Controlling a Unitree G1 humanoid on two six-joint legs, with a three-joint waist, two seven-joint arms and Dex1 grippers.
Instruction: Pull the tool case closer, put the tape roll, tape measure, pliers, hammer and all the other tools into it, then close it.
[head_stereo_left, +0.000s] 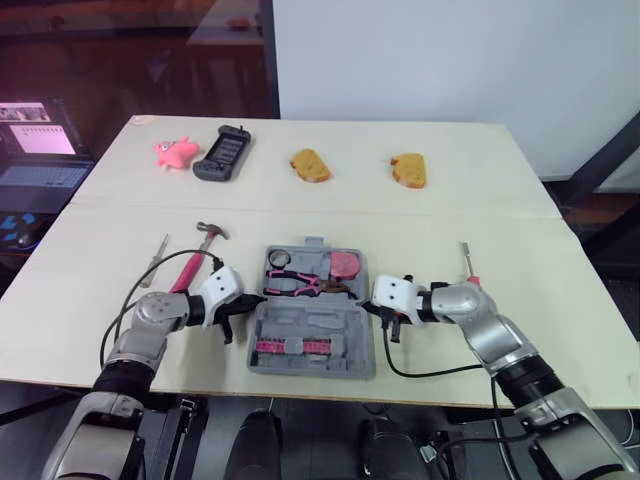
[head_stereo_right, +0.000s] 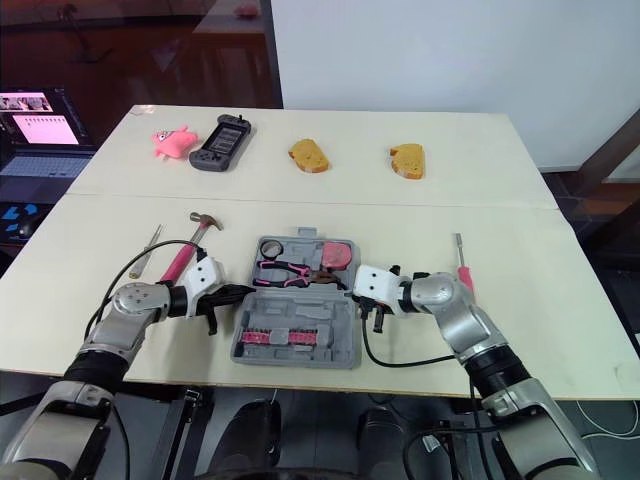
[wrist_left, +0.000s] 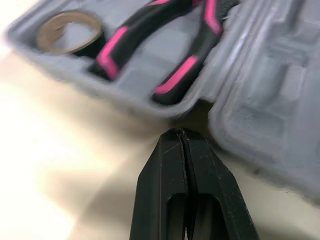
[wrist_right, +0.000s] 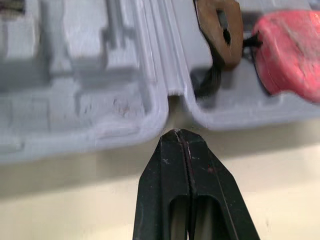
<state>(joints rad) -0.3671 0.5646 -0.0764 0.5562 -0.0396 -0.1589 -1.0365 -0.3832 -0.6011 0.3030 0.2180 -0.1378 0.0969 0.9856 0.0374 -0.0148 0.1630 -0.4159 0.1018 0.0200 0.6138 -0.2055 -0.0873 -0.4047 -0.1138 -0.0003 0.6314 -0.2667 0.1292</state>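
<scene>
Soft, even light, seemingly from above, lies over the pale table (head_stereo_left: 560, 290), which is bright, with only a faint, short shadow at the edge of the tool case (head_stereo_left: 300, 325). The white wall (head_stereo_left: 450, 60) behind is bright, while the glass pane (head_stereo_left: 150, 50) at the far left is dark and carries pale reflections above a glowing laptop screen (head_stereo_left: 40, 140). In the left wrist view the table top glares almost white at one side, and a dark shadow sits under the case's rim.
</scene>
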